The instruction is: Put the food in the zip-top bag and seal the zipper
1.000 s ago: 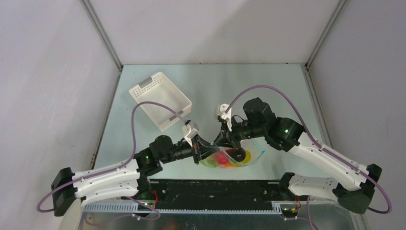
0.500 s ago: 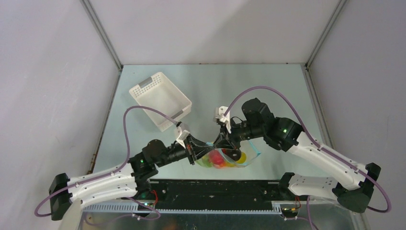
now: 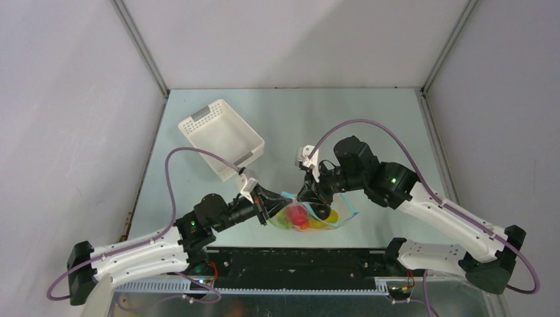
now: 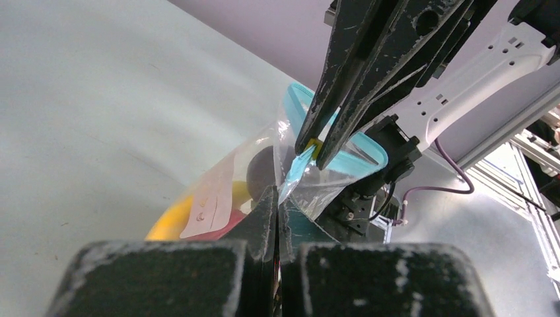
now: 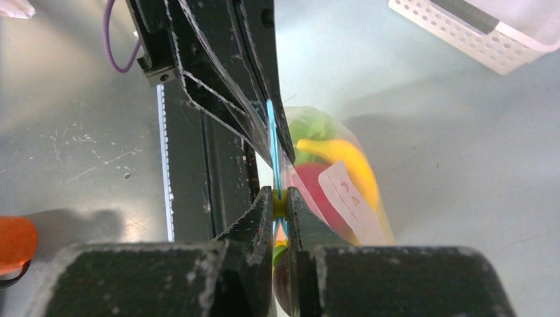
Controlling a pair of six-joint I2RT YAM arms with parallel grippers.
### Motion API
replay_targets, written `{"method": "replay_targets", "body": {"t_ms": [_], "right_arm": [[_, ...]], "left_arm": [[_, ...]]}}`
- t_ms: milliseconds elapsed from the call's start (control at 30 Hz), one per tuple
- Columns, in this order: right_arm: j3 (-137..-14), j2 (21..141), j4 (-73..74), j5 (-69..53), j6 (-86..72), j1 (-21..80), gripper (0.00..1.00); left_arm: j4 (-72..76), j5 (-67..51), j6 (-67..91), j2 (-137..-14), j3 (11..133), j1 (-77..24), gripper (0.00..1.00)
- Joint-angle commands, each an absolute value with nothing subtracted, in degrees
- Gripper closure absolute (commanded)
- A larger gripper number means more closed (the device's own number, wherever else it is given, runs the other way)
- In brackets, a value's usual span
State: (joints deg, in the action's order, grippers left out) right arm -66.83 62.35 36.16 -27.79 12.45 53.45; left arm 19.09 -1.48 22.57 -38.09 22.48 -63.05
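Observation:
The zip-top bag [image 3: 315, 220] lies near the table's front edge, between my grippers. It holds the food: red [image 3: 296, 214], yellow [image 3: 332, 216] and green pieces, also seen in the right wrist view [image 5: 340, 157]. My left gripper [image 3: 267, 207] is shut on the left end of the bag's mouth [image 4: 276, 198]. My right gripper [image 3: 312, 197] is shut on a small yellow slider on the zipper [image 5: 280, 202]. The zipper [image 4: 360, 160] is a light blue strip that still bows open in a loop beyond my right gripper [image 4: 314, 149].
A white slotted basket [image 3: 221, 137] stands at the back left and also shows in the right wrist view [image 5: 472, 33]. The black rail [image 3: 297, 259] runs along the near edge. An orange object [image 5: 14, 242] lies on the metal at the left of the right wrist view.
My left arm has drawn back to the left and pulled the bag's end with it. The bag has shifted left and the open blue loop on the right is smaller. My right gripper has barely moved.

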Motion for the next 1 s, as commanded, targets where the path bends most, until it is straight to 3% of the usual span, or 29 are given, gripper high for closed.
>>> {"method": "replay_targets", "body": {"t_ms": [0,967], "right_arm": [[-65.6,58.8,44.5,-24.7,11.0,52.0,0.96],[-63.4,52.9,47.8,-21.7,10.1,48.7,0.99]], "left_arm": [[21.4,5.3,23.1,-34.7,21.6,-62.4,1.0],[11.7,21.0,21.6,-25.3,18.6,-62.3,1.0]]}}
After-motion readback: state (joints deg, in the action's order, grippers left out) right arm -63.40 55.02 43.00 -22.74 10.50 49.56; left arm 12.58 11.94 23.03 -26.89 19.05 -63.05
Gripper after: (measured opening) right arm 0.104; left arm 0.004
